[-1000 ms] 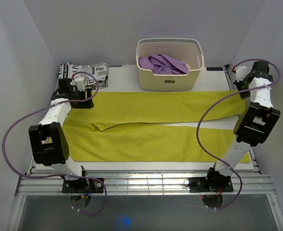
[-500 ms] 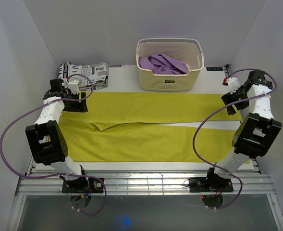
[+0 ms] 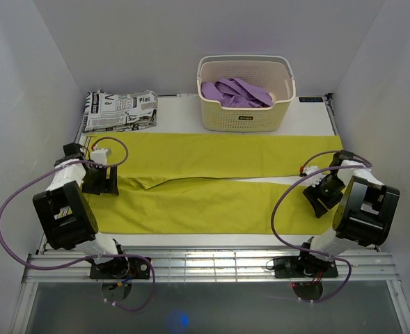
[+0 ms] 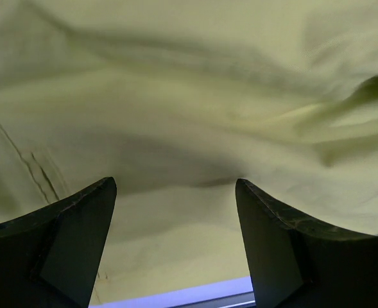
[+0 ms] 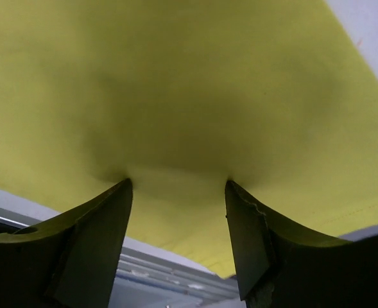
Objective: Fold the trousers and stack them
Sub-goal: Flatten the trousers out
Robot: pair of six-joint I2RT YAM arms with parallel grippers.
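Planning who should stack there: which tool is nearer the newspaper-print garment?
Left. The left tool is over the left end of the trousers, close to the newspaper-print garment; the right tool is over their right end.

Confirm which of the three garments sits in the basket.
The purple garment, bunched in the white basket. The newspaper-print garment lies folded far left; the yellow trousers spread across the table.

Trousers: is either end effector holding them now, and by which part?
Nothing is held: the left end effector and right end effector stand open over the trousers.
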